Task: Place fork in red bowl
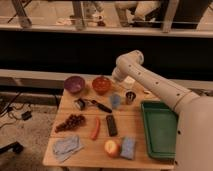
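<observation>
The red bowl (102, 85) is small, round and orange-red, and stands at the back of the wooden table (87, 160), just right of a dark purple bowl (74, 84). My gripper (117, 79) hangs at the end of the white arm, right beside the red bowl's right rim and well above the table. I cannot make out a fork for certain. A black-handled utensil (101, 106) lies in front of the red bowl, with a round metal piece (80, 104) at its left end.
A green tray (160, 127) fills the table's right side. A small metal cup (130, 95), a blue object (115, 101), grapes (70, 121), an orange carrot-like piece (95, 128), a black remote (111, 125), an apple (112, 148), a blue sponge (128, 148) and a grey cloth (66, 146) lie around.
</observation>
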Robot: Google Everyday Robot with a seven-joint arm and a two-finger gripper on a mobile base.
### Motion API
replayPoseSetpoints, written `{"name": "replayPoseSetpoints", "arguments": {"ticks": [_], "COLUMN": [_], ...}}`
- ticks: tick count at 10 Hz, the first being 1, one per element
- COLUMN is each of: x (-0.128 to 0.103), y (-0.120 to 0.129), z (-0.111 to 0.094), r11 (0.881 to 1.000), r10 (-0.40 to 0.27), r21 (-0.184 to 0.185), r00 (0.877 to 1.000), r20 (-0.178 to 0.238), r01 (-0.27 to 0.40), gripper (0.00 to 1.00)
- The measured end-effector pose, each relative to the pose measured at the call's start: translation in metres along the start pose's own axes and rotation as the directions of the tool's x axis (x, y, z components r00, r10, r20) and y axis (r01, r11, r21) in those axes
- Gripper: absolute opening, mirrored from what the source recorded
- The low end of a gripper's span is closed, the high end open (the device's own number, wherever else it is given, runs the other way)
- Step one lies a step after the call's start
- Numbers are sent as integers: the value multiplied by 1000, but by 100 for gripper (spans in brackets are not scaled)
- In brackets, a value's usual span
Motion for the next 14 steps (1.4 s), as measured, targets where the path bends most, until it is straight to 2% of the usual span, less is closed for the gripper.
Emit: {"name": "replayPoseSetpoints", "arguments": {"ticks": [2,6,8,10,14], "x": [-2,-9,-12,-30,-32], "y": [1,2,3,1,1], "z": [6,30,35,46,57], "r11": [1000,997,996,993,990], "r10": [-22,-66,-75,-112,-135], "r21": [-2,-30,-36,-44,-48], "r00": [1000,998,997,993,991], "r20": [6,10,11,19,4], "r01": [22,66,75,113,135], "gripper": [18,18,18,18,18]}}
